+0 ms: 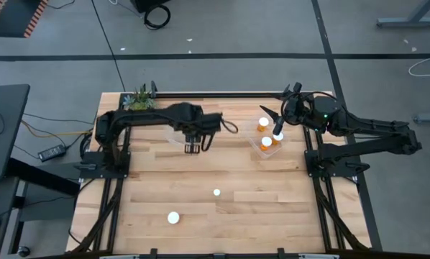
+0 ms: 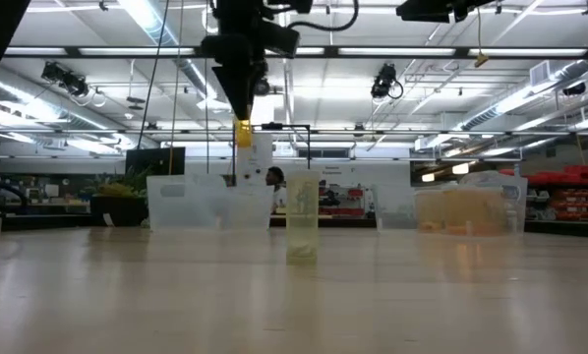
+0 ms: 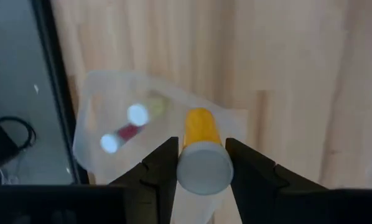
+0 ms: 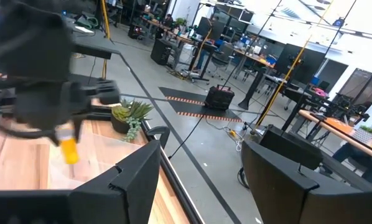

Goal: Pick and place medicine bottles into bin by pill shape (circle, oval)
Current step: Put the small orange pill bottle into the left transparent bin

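My left gripper (image 1: 192,146) is shut on an orange medicine bottle (image 3: 198,124) with a white cap, high over a clear bin (image 3: 89,112) at the table's far middle. That bin holds two bottles (image 3: 137,114). The low view shows the held bottle (image 2: 243,133) hanging above the table. My right gripper (image 4: 198,180) is open and empty, raised near a second clear bin (image 1: 257,148) at the far right, which holds three bottles (image 1: 266,142). Two white-capped bottles (image 1: 216,192) (image 1: 173,217) stand on the table nearer the front. My left gripper pinches the bottle at its white cap end (image 3: 203,168) between the two fingers (image 3: 164,163). The fingers point down from above. The bottle hangs upright below them, cap up and orange body down, clear of the bin and the table.
A small green potted plant (image 1: 138,99) stands at the table's far left corner. The wooden table (image 1: 222,223) has open room across its middle and front, apart from the two loose bottles. A dark cable (image 1: 226,126) loops beside my left wrist.
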`<state>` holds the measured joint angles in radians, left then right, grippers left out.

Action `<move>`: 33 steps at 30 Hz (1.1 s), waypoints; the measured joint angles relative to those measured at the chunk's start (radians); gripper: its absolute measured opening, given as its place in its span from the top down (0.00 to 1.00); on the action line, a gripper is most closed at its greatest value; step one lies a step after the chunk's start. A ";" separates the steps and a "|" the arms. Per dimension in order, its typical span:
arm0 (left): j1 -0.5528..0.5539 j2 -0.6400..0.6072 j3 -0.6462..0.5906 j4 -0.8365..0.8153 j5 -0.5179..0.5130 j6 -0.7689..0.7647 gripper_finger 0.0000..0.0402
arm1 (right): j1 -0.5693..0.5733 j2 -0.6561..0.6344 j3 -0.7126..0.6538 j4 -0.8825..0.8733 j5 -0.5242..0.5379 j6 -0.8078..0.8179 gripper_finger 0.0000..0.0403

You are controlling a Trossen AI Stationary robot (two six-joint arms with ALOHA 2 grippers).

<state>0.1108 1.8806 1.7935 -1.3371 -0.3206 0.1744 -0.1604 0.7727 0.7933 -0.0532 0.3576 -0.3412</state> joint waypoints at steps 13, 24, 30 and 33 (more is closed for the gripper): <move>0.184 -0.009 -0.192 0.045 0.074 0.001 0.65 | 0.000 0.000 0.000 -0.007 0.000 0.000 0.42; 0.242 -0.012 -0.382 0.107 0.075 0.018 0.65 | 0.000 0.000 0.000 -0.006 0.000 0.000 0.42; 0.246 -0.012 -0.400 0.145 0.097 0.004 0.65 | 0.000 0.000 0.000 -0.006 0.000 0.000 0.42; 0.246 -0.012 -0.424 0.180 0.100 -0.007 0.67 | 0.000 0.000 0.000 -0.005 0.000 0.000 0.42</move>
<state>0.3569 1.8687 1.3699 -1.1571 -0.2210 0.1673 -0.1604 0.7727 0.7933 -0.0586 0.3573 -0.3412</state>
